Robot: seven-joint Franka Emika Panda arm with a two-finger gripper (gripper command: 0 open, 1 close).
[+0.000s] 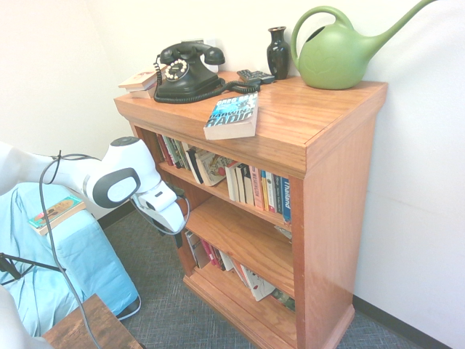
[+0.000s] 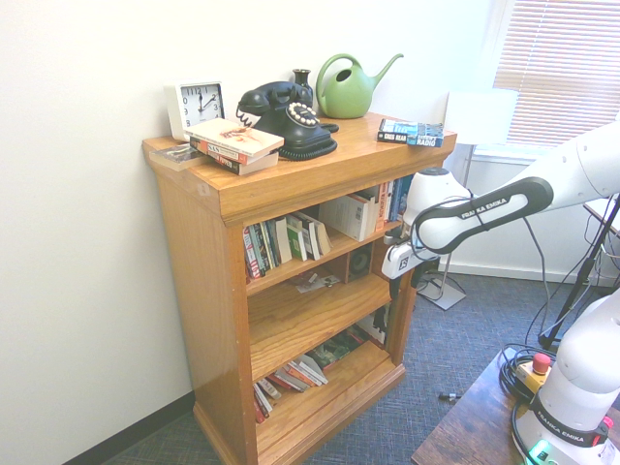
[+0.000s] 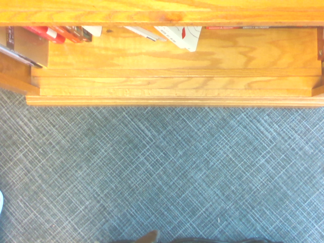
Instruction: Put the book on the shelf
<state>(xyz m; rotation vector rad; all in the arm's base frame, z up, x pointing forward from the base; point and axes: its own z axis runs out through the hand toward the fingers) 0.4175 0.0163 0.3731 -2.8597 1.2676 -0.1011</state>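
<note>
First exterior view: set high, angled down at the bookcase [image 1: 338, 196] from its right-hand end, white arm [image 1: 69, 173] entering from picture left. Second exterior view: also high, angled down, from the opposite end, arm entering from picture right; window blinds [image 2: 562, 68] in its background. Both take in the whole front and top board. Wrist view: nearest, looking steeply down at the lowest shelf [image 3: 177, 55] and carpet [image 3: 167, 167]; both exterior views share that shelf.
</note>
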